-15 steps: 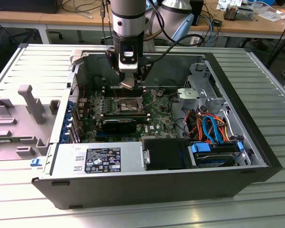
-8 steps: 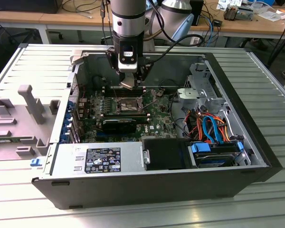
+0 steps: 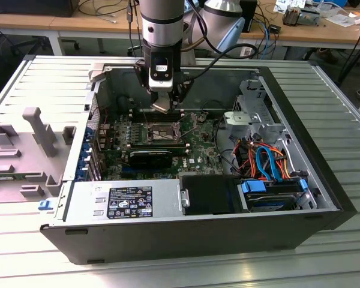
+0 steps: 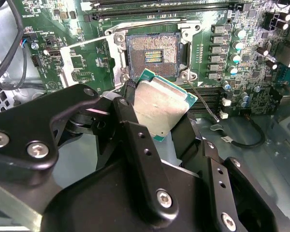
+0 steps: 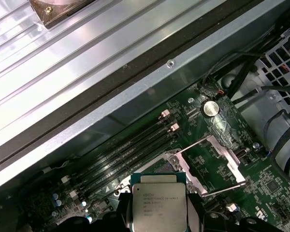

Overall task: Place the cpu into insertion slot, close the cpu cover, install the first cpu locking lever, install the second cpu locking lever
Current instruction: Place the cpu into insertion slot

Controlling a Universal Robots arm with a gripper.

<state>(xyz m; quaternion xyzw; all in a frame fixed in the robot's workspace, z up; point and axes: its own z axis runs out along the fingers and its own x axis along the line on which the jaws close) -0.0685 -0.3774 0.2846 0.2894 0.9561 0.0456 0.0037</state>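
My gripper (image 3: pixel 162 103) is shut on the cpu (image 4: pixel 159 104), a flat square chip with a silver-grey top, held by its edges between two black fingers (image 4: pixel 131 129). The chip hangs tilted a little above the motherboard, just off the insertion slot (image 4: pixel 153 57), whose dark contact field lies uncovered. In the first wrist view the cpu (image 5: pixel 158 203) hides part of the insertion slot (image 5: pixel 157 169). The cpu cover (image 5: pixel 218 158), a thin silver frame, stands swung open beside the socket, and it appears again as the cpu cover (image 4: pixel 82 63) in the second wrist view. A thin wire lever (image 4: pixel 203 99) sticks out near the socket corner.
Long black memory slots (image 5: pixel 130 145) run beside the socket. The open computer case (image 3: pixel 324 198) holds a power supply (image 3: pixel 129 201), a drive with blue and orange cables (image 3: pixel 267 162) and a metal drive cage (image 3: pixel 255 114). A grey fixture (image 3: pixel 30 150) lies on the exterior view's left.
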